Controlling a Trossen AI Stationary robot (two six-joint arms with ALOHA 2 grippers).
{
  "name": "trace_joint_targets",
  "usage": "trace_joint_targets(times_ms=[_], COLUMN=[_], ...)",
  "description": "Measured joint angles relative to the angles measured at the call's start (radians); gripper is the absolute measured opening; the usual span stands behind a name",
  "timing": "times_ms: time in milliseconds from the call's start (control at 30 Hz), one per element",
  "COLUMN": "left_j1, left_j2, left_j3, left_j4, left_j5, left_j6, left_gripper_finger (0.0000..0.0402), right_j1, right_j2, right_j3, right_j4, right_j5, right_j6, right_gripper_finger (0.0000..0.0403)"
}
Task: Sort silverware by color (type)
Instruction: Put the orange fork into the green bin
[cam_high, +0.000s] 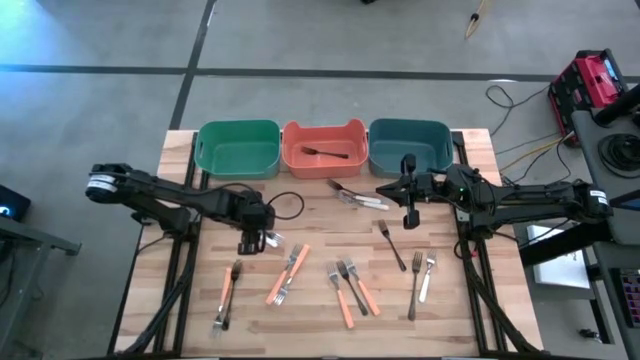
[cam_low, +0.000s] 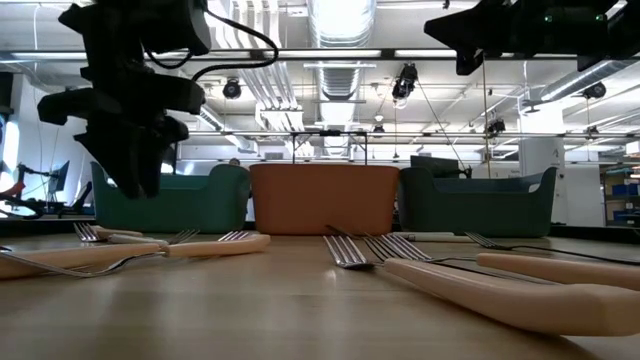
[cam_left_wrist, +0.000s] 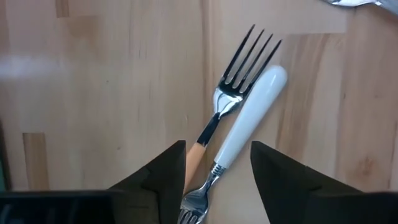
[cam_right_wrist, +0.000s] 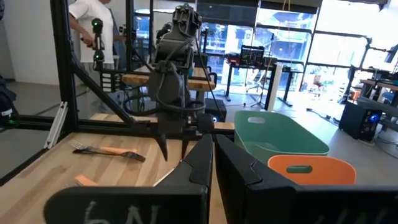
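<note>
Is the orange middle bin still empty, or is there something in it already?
Not empty. The high view shows one dark-handled fork lying inside the orange bin; the green bin beside it looks empty.

Three bins (cam_high: 323, 148) are lined up side by side along the table's (cam_high: 190, 310) far edge, and one fork (cam_high: 324, 152) is held in the middle bin. The other forks (cam_high: 349, 290) are scattered across the table in front of the bins, some crossed over each other.
</note>
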Motion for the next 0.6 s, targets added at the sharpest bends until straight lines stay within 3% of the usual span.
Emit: trace_joint_targets(times_ms=[600], left_j1=[0.066], left_j2=[0.156], left_j3=[-0.001], left_j4=[0.004], left_j5=[-0.001], left_j6=[0.043], left_gripper_finger=[0.0155], right_j1=[0.0], right_j2=[0.0], right_j3=[-0.005], right_j4=[-0.024], right_j5=[0.0], right_j6=[0.01], right_gripper_finger=[0.0009])
